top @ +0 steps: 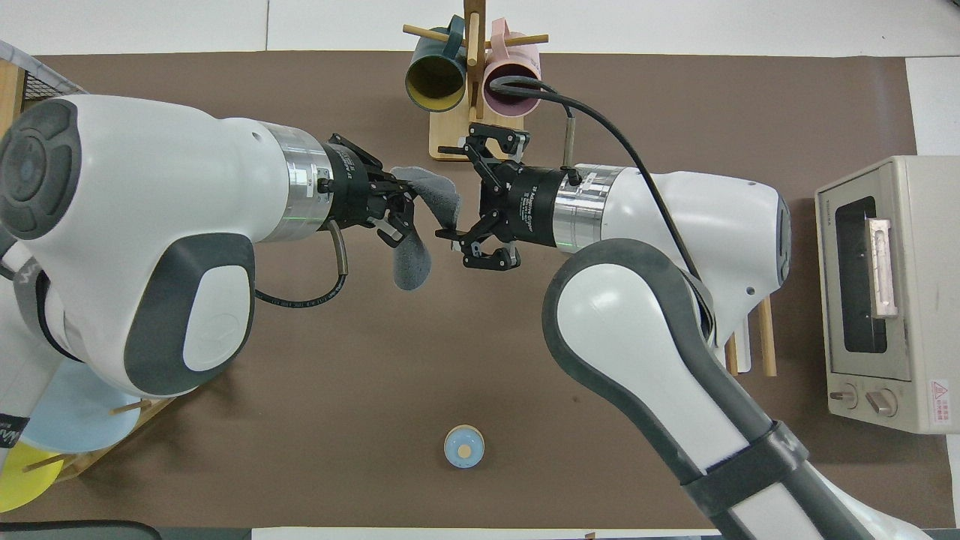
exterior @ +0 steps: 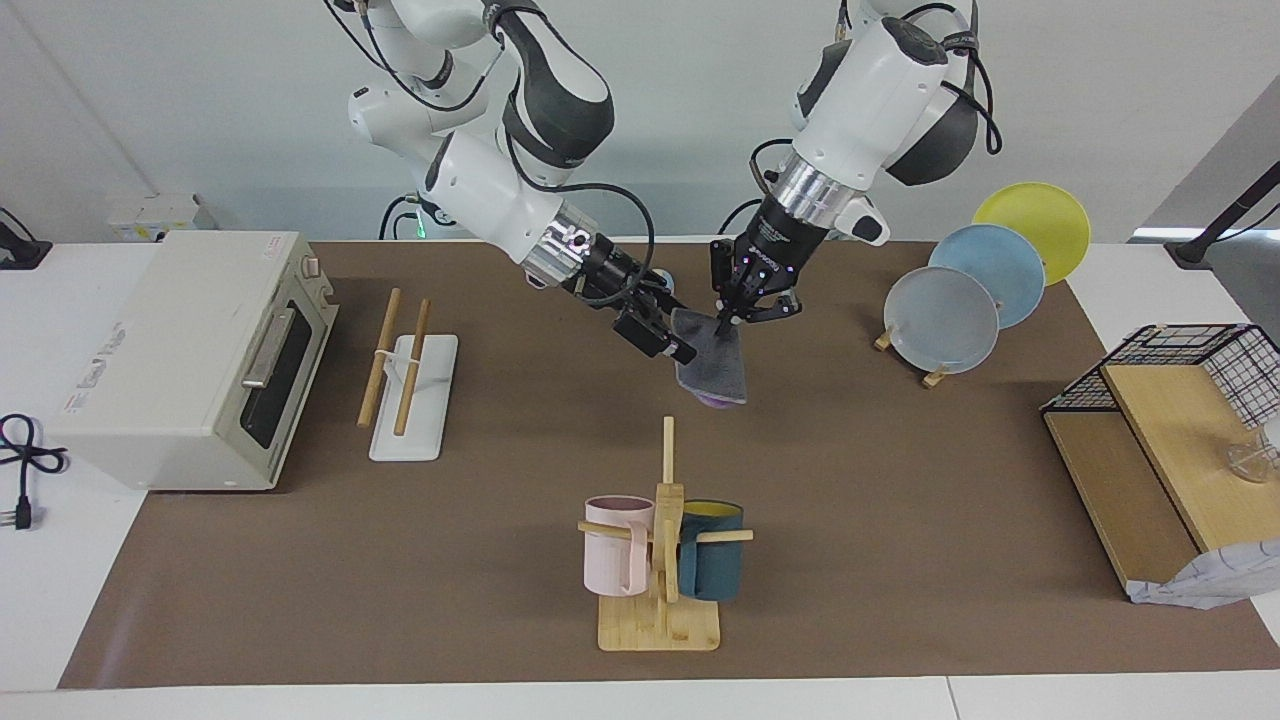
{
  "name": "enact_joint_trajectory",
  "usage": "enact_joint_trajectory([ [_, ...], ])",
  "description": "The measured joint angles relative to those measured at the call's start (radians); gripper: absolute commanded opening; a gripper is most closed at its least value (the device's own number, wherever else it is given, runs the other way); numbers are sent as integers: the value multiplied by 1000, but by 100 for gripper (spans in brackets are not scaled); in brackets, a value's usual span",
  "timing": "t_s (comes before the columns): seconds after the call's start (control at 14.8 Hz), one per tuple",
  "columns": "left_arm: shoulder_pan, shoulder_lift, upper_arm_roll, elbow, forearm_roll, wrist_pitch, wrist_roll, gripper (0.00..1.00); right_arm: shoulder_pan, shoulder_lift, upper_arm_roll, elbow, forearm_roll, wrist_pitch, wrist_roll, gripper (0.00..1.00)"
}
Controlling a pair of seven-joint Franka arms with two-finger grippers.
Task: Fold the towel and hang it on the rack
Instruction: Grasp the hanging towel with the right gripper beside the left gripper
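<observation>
Stretching across the white table point(exterior: 60, 620) is a brown mat point(exterior: 500, 590), white wall rising at the robots' end, and up over the mat's middle both arms meet at the towel point(exterior: 712, 362)! Grey face showing, a sliver of purple at its bottom edge, it hangs in the air between them. The left gripper point(exterior: 727, 318) has its jaws pinching the top corner; the right gripper point(exterior: 678, 342) has its jaws open at the towel's edge just beside it. The rack point(exterior: 408, 385) sits well apart toward the right arm's end, both dowel bars bare, just beside the toaster oven point(exterior: 190, 360). Open mat lies below the towel, with the mug tree point(exterior: 662, 545) farther from the robots, a pink mug and a dark teal mug on its pegs. Toward the left arm's end stand the plate stand point(exterior: 975, 290) with three plates and a wooden shelf with wire basket point(exterior: 1180, 440) at the mat's edge.
</observation>
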Motion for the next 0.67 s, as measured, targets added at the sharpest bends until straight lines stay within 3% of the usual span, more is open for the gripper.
enact_joint_trajectory([
  [0.13, 0, 0, 0, 0, 0, 0, -6, 0, 11, 8, 1, 0, 0, 25, 0, 92],
  [0.27, 0, 0, 1, 0, 0, 0, -10, 0, 32, 15, 2, 0, 0, 54, 0, 66],
  [0.34, 0, 0, 1, 0, 0, 1, -12, 0, 39, 17, 3, -1, 0, 64, -1, 47],
  [0.47, 0, 0, 2, 0, 0, 1, -14, 0, 42, 18, 3, -1, 0, 67, -11, 0],
  [0.67, 0, 0, 3, -1, 0, 1, -18, 0, 40, 18, 1, -1, 0, 66, -16, 0],
])
